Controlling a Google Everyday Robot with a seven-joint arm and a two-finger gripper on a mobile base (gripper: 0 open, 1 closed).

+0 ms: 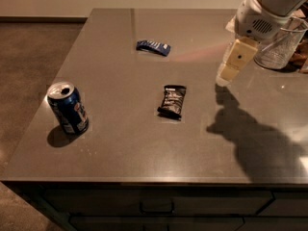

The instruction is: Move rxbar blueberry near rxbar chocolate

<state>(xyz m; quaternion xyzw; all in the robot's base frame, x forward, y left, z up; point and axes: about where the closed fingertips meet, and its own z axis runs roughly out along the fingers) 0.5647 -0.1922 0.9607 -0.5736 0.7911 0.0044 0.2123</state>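
The flat dark-blue rxbar blueberry (153, 47) wrapper lies toward the far side of the grey stone tabletop (120, 143), well apart from the flat black rxbar chocolate (173, 101) wrapper near the middle; the cream claw (224, 77) hangs above the right side, clear of both; it is fully open; a blue soda can (68, 108) stands upright at the left.

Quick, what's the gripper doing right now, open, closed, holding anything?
The gripper: fully open; it hangs over the table, apart from the blue bar and the black bar.

Blue soda can (68, 109) upright, front-L of grey table (120, 143); clear container (281, 44) far R.
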